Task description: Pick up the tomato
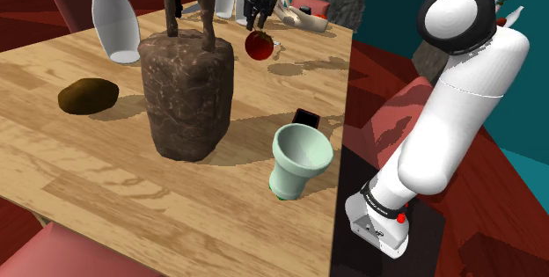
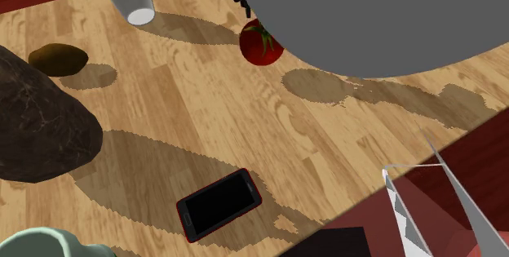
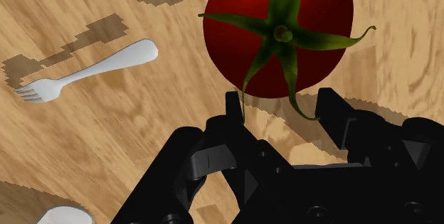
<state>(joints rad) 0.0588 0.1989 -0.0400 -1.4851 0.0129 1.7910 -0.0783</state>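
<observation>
Nearest, at the shoulder view's lower right, the white arm [image 1: 444, 134] rises from its base beside the edge of the wooden table [image 1: 70, 187]. It climbs to a dark elbow joint, leaves the top of the picture, and comes back down at the table's far part.

Just beside the base, near the table edge, stands a pale green cup [image 1: 301, 156]. A black phone with a red rim [image 2: 219, 205] lies flat behind it. Further in sits a large dark-brown rock-like sculpture [image 1: 187, 95], with a small brown lump [image 1: 88, 96] towards the shoulder view's left. A white bottle [image 1: 114, 20] stands beyond the lump.

Farther still is the tomato [image 1: 259, 45], red with a green star of sepals, in the air over the table's far part with its shadow apart from it. The black gripper [image 1: 257, 27] hangs right above it and points down at it. In the wrist view the fingers [image 3: 233, 112] stand apart and clasp nothing. The tomato [image 3: 277, 34] is just past their tips, not between them. A white fork [image 3: 92, 70] lies on the wood a little to the side of the tomato.
</observation>
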